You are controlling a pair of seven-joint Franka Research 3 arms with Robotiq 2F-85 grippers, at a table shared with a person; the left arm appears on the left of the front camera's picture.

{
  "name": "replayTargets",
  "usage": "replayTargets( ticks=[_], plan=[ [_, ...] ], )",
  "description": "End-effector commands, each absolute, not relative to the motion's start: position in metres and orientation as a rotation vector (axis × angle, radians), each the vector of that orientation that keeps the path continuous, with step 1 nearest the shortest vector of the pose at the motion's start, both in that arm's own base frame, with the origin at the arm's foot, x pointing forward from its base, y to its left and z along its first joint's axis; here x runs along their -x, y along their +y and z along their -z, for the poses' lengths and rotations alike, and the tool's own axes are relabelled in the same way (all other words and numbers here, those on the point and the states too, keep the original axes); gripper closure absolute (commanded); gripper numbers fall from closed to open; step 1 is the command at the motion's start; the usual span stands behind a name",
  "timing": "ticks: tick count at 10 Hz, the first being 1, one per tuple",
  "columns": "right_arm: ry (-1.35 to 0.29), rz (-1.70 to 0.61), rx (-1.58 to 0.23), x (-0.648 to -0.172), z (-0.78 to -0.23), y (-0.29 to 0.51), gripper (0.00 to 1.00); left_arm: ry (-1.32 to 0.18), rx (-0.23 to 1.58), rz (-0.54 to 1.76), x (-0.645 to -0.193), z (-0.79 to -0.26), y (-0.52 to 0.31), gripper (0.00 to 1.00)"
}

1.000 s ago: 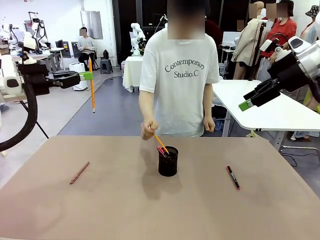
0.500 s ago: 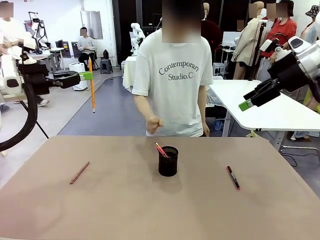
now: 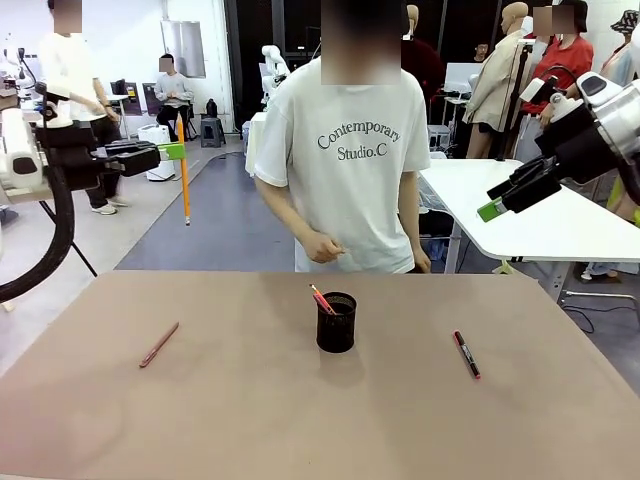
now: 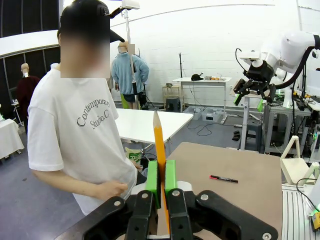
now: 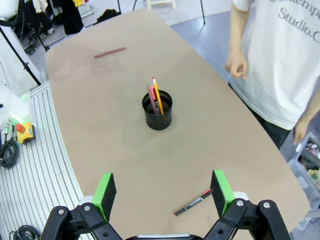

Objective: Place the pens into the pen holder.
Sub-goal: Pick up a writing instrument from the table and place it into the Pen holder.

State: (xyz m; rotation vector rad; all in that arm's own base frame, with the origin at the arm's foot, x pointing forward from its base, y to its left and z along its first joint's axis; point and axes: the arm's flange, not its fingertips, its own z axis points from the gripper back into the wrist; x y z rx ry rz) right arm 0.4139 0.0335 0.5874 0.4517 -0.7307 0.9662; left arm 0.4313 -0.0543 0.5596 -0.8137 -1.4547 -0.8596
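Note:
The black mesh pen holder stands mid-table with a red pen and an orange pencil leaning in it, also seen from above in the right wrist view. A pinkish-red pen lies on the table's left part. A black marker with red ends lies to the right. My left gripper hovers high at the left, shut on a yellow-orange pencil hanging upright. My right gripper is raised at the right, open and empty.
A person in a white T-shirt stands at the far edge, one hand drawn back near the waist. A white table stands behind on the right. Brown tabletop lies bare around the holder.
The person dropped an orange pencil into the holder and pulled the hand back toward the body. Both arms stayed still.

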Motion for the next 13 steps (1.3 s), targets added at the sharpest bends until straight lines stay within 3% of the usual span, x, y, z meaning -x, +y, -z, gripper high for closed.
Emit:
replayTargets(
  ticks=[1,8,13],
  plan=[
    [-0.745,-0.973,-0.468,-0.415,-0.588,0.033,0.0,-1.458,0.817,0.86,-0.432,-0.561,-0.054,1.0],
    [-0.745,-0.973,-0.468,-0.415,-0.588,0.033,0.0,-1.45,0.83,0.863,-0.433,-0.56,-0.064,1.0],
    [-0.745,-0.973,-0.468,-0.415,-0.588,0.033,0.0,-1.569,0.857,1.022,-0.473,-0.534,-0.139,1.0]
  ],
)
